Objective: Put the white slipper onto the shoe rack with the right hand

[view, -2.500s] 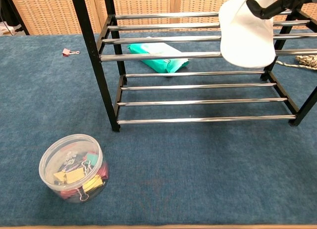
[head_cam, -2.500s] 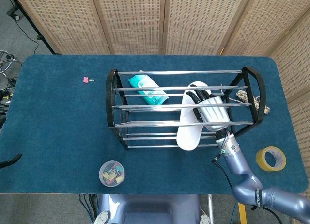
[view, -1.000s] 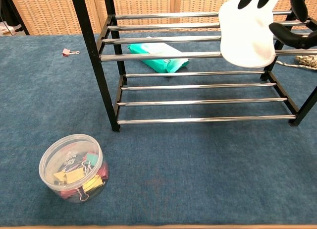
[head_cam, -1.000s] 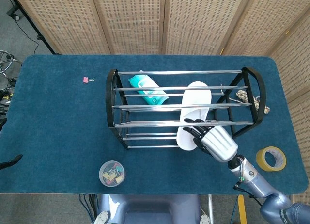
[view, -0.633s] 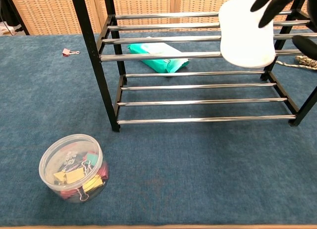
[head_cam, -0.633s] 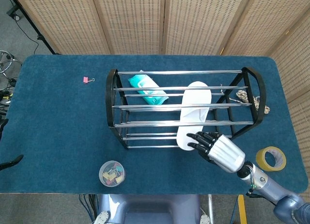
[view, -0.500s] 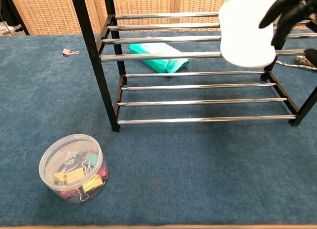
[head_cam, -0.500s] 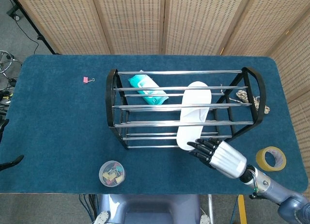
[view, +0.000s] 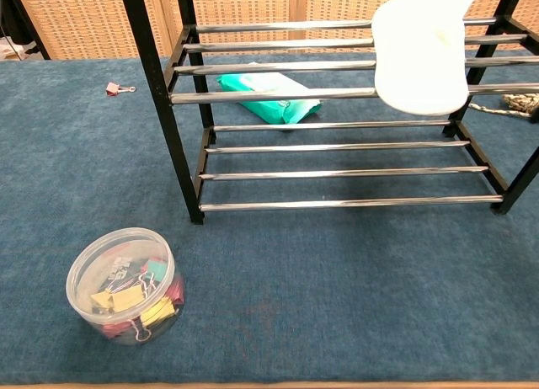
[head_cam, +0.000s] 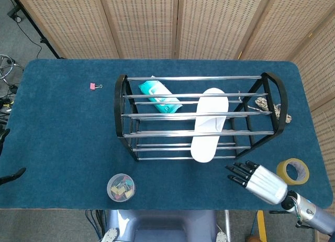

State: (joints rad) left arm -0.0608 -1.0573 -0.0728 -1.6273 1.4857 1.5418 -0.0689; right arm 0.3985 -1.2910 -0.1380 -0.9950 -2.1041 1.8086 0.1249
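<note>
The right hand is now drawn back to the near right part of the table, well clear of the shoe rack, where a moment ago it was at the toe of the white slipper. Its dark fingers are spread and nothing is held; it is no longer seen in the chest view. The slipper is left lying across the top rails of the rack, its near end overhanging the front rail, and it has not shifted since the release. The placing is therefore judged as done, with only the withdrawal of the arm remaining. Of the left hand, only the dark fingertips are seen, at the far left edge of the head view.

The table is covered with a blue felt-like cloth. A teal packet lies under the rack, a tub of binder clips stands near the front edge, a pink clip lies far left, a roll of yellow tape lies at the right, and a coil of rope lies beside the rack's right end. Behind the table, woven folding screens are set up.
</note>
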